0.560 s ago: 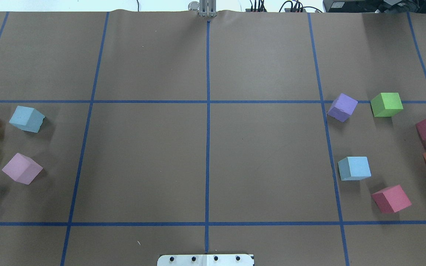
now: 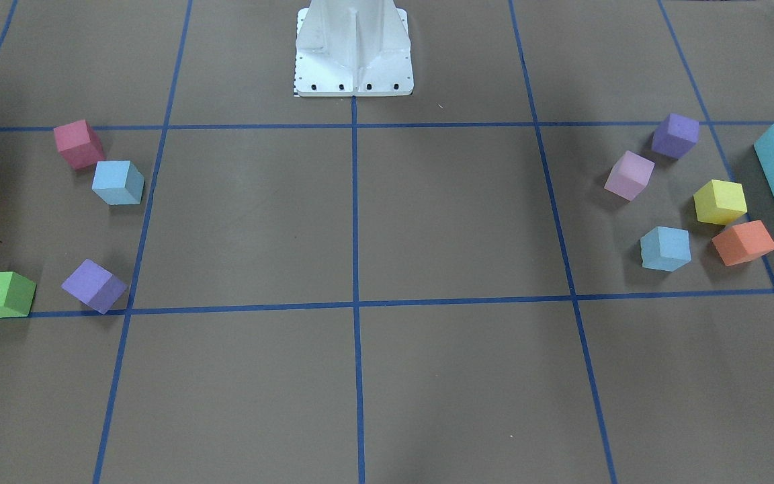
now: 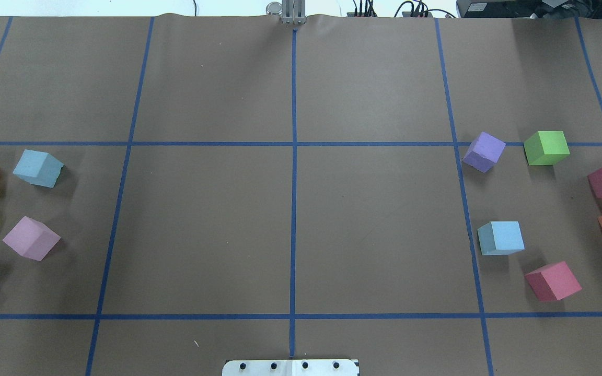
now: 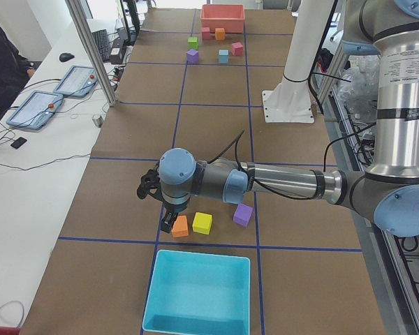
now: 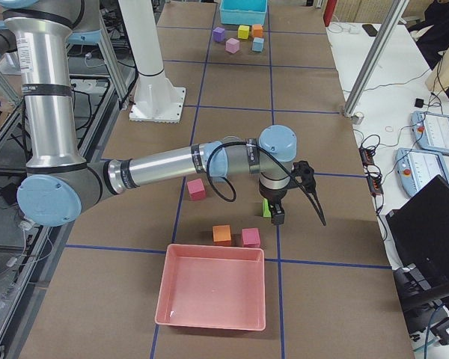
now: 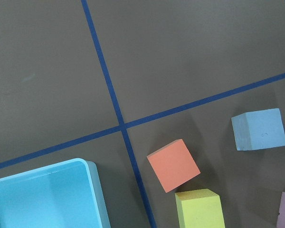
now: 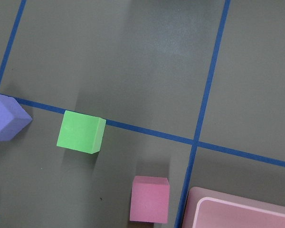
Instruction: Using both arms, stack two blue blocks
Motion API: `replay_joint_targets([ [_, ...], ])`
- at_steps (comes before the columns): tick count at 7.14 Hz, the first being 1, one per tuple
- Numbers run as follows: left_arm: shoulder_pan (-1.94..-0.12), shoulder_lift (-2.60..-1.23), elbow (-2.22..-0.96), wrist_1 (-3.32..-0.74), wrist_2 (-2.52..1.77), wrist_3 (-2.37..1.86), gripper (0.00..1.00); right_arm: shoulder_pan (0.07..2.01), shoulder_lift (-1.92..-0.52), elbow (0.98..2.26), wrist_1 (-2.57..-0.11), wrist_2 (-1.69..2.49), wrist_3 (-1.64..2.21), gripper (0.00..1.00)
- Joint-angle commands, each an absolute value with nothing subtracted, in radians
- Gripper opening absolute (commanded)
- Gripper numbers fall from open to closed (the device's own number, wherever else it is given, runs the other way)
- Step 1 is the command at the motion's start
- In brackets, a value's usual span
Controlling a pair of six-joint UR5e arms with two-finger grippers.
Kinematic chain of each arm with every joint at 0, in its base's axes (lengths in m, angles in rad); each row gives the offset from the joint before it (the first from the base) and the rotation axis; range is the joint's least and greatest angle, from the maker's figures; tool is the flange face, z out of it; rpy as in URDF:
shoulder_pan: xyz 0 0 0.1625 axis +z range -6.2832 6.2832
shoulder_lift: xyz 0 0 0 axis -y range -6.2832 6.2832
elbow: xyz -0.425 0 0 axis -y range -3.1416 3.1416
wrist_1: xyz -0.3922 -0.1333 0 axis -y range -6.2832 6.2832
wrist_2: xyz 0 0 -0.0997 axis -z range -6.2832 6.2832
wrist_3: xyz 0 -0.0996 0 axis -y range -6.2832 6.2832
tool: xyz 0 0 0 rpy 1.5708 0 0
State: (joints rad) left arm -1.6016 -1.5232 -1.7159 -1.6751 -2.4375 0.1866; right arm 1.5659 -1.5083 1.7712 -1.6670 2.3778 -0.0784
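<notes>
On opposite sides, flat, each rotated: blue blocks (image 3: 38, 168) (image 3: 500, 237); state of end effectors (image 4: 166, 225) (image 5: 275, 217) indiscernible.

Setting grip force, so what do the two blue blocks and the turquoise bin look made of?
Left-side blue block and right-side blue block: likely foam, matte, no glare; the left one's edge looks ragged. Turquoise bin: probably moulded plastic, smooth, faint rim sheen.
</notes>
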Motion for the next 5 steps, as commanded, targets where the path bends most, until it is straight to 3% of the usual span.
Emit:
replay_joint_targets([
  [1, -1.601, -1.523, -1.717, -1.675, -2.437, 0.186, 0.98, 1.546, -1.517, 1.764, -1.628, 2.39, -0.046, 1.0],
  [3, -1.601, -1.523, -1.718, -1.675, -2.437, 0.184, 0.98, 1.369, -1.509, 1.764, -1.612, 2.382, 0.083, 1.0],
  [5, -1.601, -1.517, -1.723, -1.675, -2.437, 0.183, 0.98, 1.265, -1.561, 1.761, -1.405, 2.349, 0.269, 1.0],
])
